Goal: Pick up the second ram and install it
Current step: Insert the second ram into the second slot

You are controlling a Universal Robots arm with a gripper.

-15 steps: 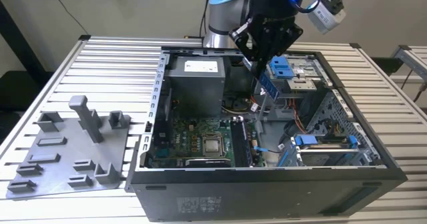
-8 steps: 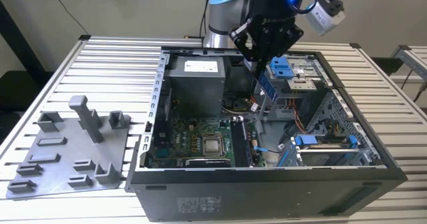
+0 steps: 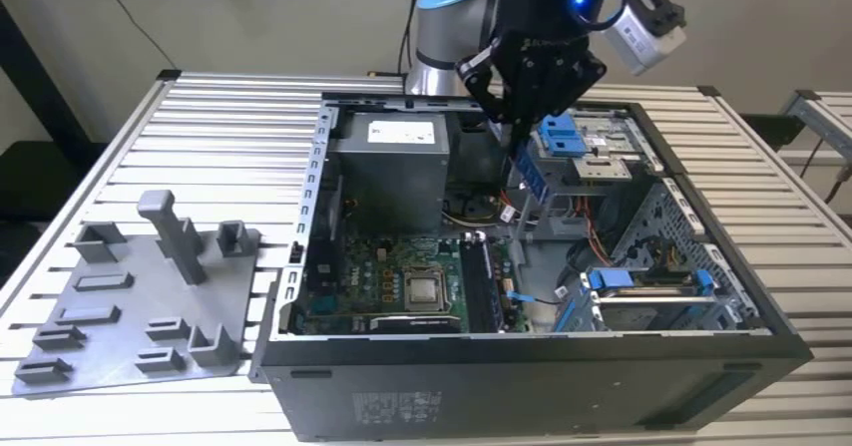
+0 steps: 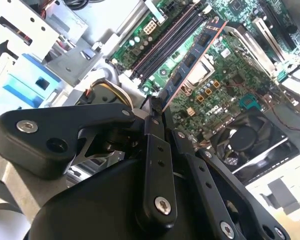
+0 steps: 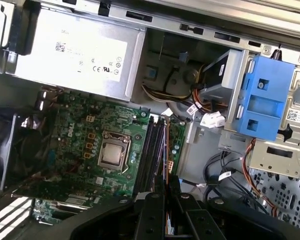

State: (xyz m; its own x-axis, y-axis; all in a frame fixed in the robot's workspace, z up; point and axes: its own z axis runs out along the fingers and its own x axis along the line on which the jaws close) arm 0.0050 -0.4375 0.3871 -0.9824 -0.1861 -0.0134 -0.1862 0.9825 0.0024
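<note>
gripper (image 4: 155,106): fingers (image 4: 151,131) clenched on the near end of the ram (image 4: 191,59). ram: held above the slots (image 4: 166,46), apart from them. long axis runs straight out from the gripper toward the slots, roughly along their line, far end nearest them.

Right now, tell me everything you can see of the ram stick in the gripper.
In the second wrist view, the second ram is a long, narrow, dark circuit board with black chips on its face and a coppery edge. The gripper is shut on one end. The rest juts out free over the motherboard, not seated in a slot.
</note>
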